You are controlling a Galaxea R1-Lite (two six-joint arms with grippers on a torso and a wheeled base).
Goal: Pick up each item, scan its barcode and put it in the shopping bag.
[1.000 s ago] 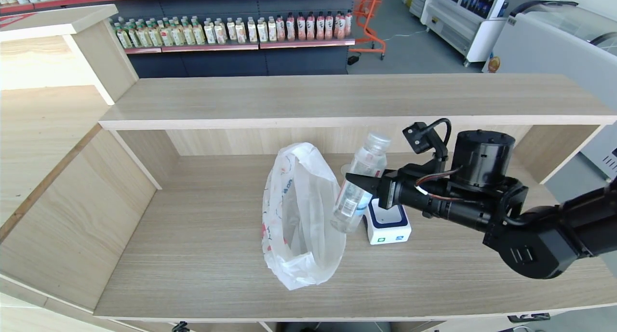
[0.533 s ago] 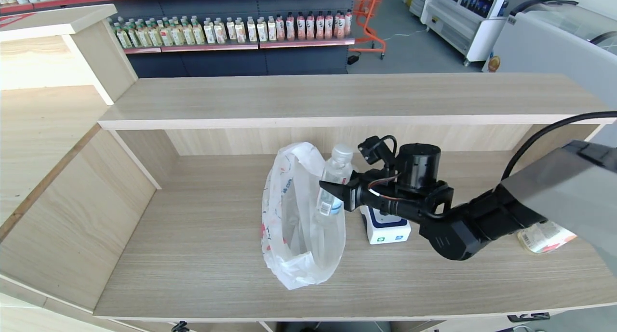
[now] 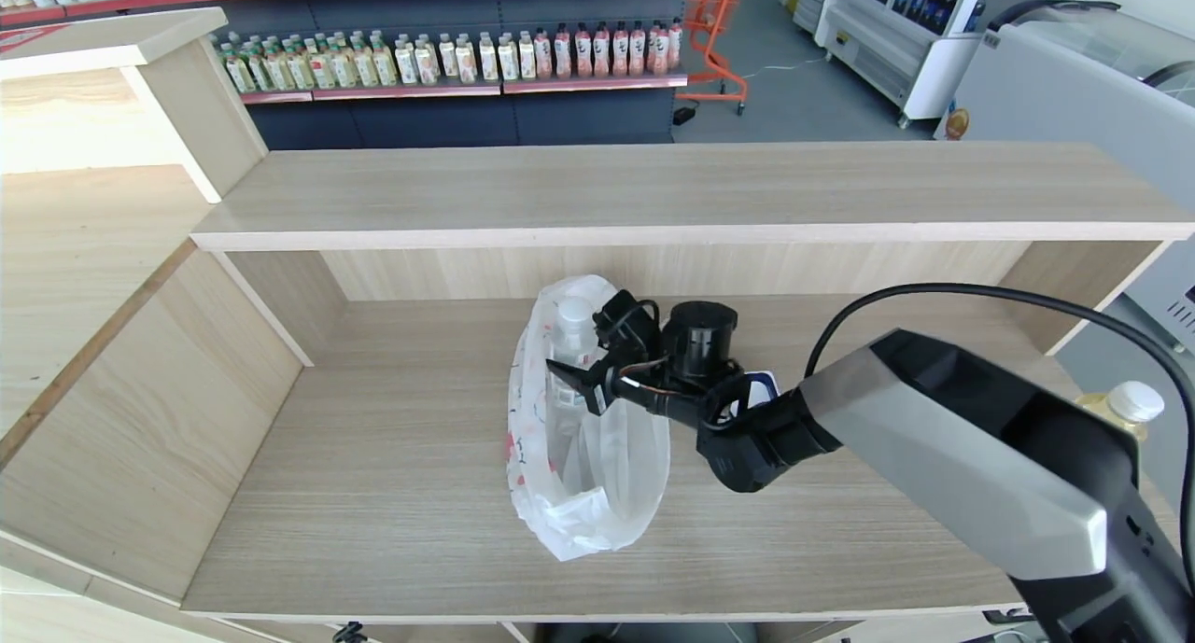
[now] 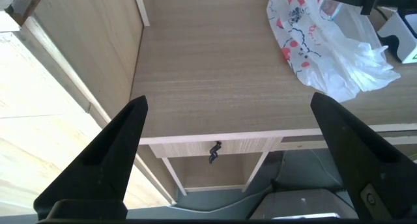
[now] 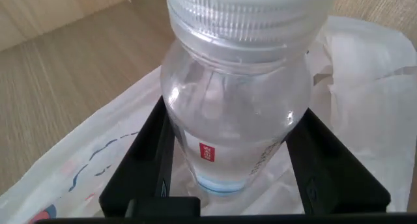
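A clear water bottle [image 3: 571,344] [image 5: 238,100] with a white cap is held upright inside the mouth of the white shopping bag [image 3: 579,494]. My right gripper [image 3: 571,386] [image 5: 231,185] is shut on the water bottle, its black fingers on either side of the body. The bag [image 4: 326,48] stands open on the wooden counter [image 3: 392,494]. The white barcode scanner [image 3: 761,382] sits just right of the bag, mostly hidden behind my right arm. My left gripper [image 4: 228,159] hangs open off the counter's front edge, with nothing between its fingers.
A second bottle with a white cap [image 3: 1125,408] stands at the counter's right end behind my arm. A raised shelf [image 3: 653,195] runs along the back, and a side wall [image 3: 140,419] closes the left. Bare counter lies left of the bag.
My right gripper carried the water bottle leftward from above the scanner into the bag's opening. The bag and scanner stayed put.
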